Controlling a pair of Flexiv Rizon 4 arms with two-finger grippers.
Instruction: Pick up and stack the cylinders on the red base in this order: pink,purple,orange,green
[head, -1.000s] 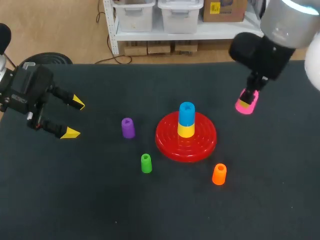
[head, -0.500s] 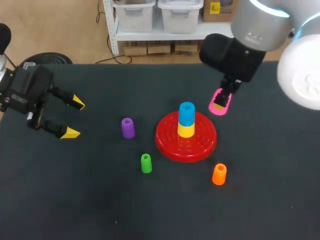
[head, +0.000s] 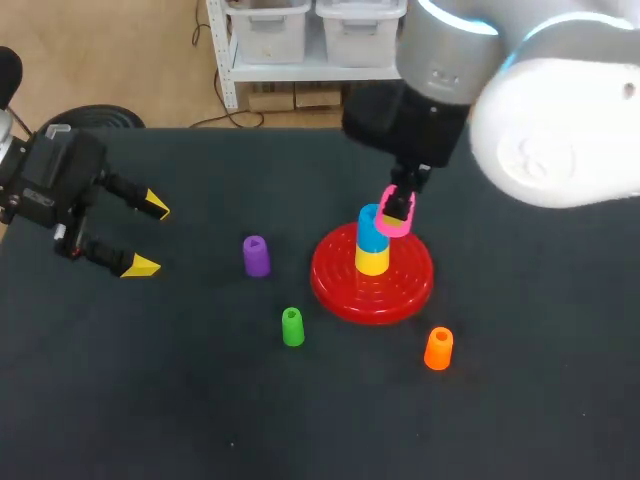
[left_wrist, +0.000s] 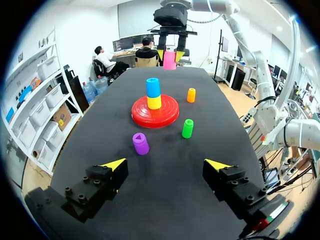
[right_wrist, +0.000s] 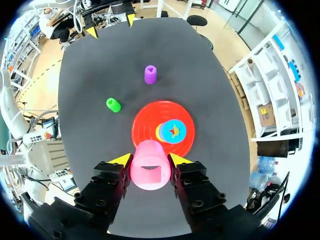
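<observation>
Over the base (right_wrist: 147, 127) hangs a hollow pink cylinder (right_wrist: 150, 175).

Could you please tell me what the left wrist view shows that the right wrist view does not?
Only the left wrist view shows the orange cylinder and, side on, the blue cylinder standing on the yellow one. Only the right wrist view looks down into the square opening of the pink cylinder and the star-shaped one in blue's top. Both show the red base, the purple cylinder, the green cylinder and the right gripper shut on pink.
</observation>
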